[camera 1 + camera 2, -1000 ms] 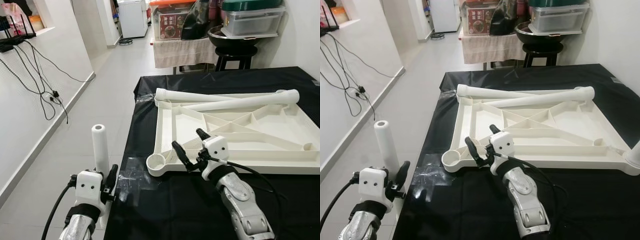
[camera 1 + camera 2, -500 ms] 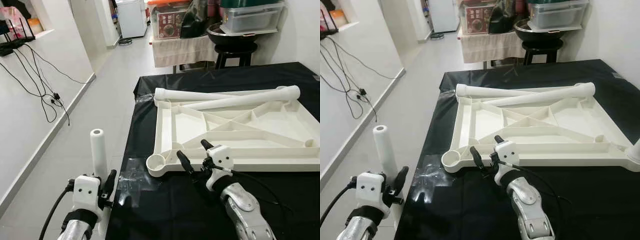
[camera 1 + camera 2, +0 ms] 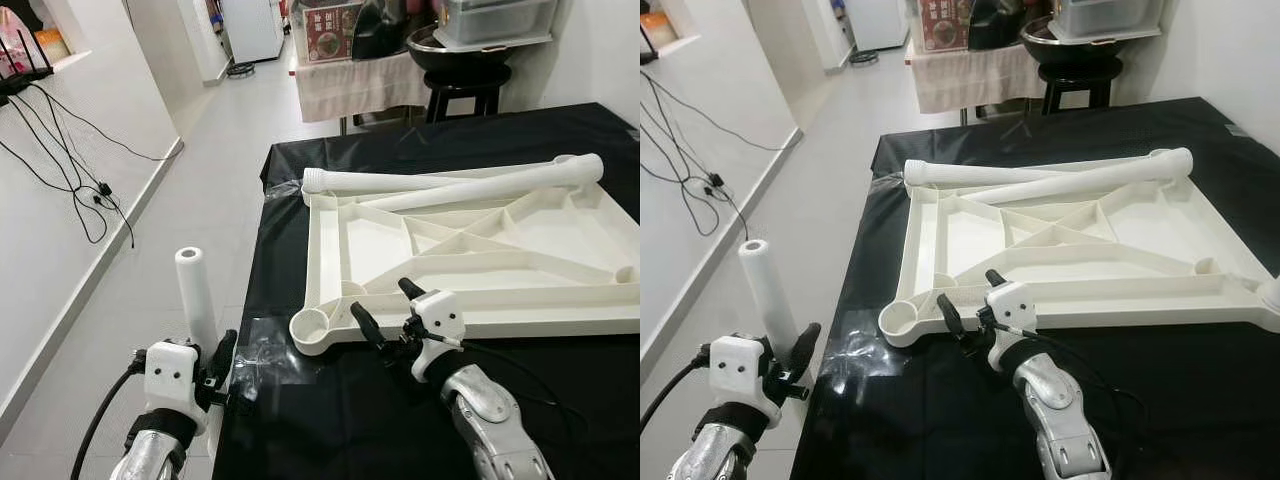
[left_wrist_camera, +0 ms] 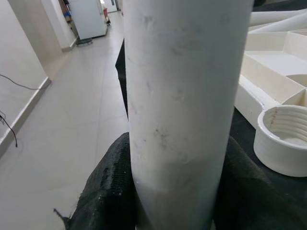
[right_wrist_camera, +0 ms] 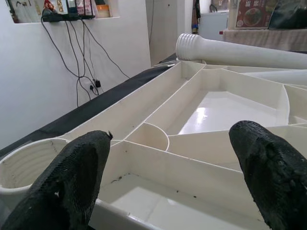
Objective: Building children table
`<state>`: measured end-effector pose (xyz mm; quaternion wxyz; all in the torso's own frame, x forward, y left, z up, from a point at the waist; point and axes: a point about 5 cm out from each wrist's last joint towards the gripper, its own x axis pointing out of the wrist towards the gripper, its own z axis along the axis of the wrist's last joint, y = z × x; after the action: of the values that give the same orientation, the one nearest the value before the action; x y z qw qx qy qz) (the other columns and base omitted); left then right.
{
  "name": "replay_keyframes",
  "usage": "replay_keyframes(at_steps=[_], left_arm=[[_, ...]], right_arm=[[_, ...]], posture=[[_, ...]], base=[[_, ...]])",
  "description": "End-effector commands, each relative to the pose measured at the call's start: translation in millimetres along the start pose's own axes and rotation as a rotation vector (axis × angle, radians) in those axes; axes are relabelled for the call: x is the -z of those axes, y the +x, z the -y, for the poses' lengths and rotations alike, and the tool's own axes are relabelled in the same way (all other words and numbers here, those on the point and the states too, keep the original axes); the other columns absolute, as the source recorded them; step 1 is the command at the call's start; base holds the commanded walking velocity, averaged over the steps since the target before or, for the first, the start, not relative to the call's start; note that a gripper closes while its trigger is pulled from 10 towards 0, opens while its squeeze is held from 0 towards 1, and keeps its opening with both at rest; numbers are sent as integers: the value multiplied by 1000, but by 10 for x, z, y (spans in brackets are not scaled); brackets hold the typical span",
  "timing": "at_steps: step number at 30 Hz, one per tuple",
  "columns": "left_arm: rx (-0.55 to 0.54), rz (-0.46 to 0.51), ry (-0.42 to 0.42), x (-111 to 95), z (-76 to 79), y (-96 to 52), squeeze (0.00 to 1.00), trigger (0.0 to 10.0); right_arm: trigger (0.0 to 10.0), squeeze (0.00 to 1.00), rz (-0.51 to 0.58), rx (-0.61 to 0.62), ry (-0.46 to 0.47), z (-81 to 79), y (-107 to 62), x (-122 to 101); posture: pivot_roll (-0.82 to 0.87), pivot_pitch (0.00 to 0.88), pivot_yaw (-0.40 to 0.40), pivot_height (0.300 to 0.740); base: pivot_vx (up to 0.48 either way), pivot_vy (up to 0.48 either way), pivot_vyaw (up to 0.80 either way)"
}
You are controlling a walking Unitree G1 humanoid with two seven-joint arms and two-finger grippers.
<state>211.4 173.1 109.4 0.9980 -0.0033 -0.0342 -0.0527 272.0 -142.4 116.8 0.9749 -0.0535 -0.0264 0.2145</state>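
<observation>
left gripper [image 3: 790, 362] grips upright table leg [image 3: 766, 298] | right gripper [image 3: 968, 305] spread at tabletop [image 3: 1070, 250] edge

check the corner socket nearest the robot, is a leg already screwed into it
No, the corner socket of the table top sits open and hollow, while the left gripper holds the leg upright off to the side.

Tabletop panel [image 3: 470, 235]: cream-white, ribbed underside. Loose legs [image 3: 450, 180]: white. Bench [image 3: 400, 420] cover: plain black. Left hand [image 3: 205, 375] casing white, fingers [image 4: 103, 201] black.

the tabletop [image 3: 480, 250] lies on the table [image 3: 330, 410] (two legs [image 3: 450, 185] across its far edge).
</observation>
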Motion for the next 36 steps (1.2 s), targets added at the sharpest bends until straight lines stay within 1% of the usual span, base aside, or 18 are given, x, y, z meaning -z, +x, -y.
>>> replay_keyframes(at_steps=[1, 16, 36], left_arm=[[0, 9, -5, -40, -18, 7, 0, 10000], [8, 19, -24, -73, -14, 5, 0, 10000], [9, 18, -24, -82, -26, 16, 0, 10000]], right_arm=[[10000, 0, 20, -22, -2, -32, 13, -45], [10000, 0, 23, -31, 21, -13, -3, -58], [10000, 0, 23, -38, 45, -4, 7, -53]], posture=[[-141, 117, 109, 740], [-135, 132, 107, 740], [-134, 134, 108, 740]], base=[[0, 0, 0], [0, 0, 0], [0, 0, 0]])
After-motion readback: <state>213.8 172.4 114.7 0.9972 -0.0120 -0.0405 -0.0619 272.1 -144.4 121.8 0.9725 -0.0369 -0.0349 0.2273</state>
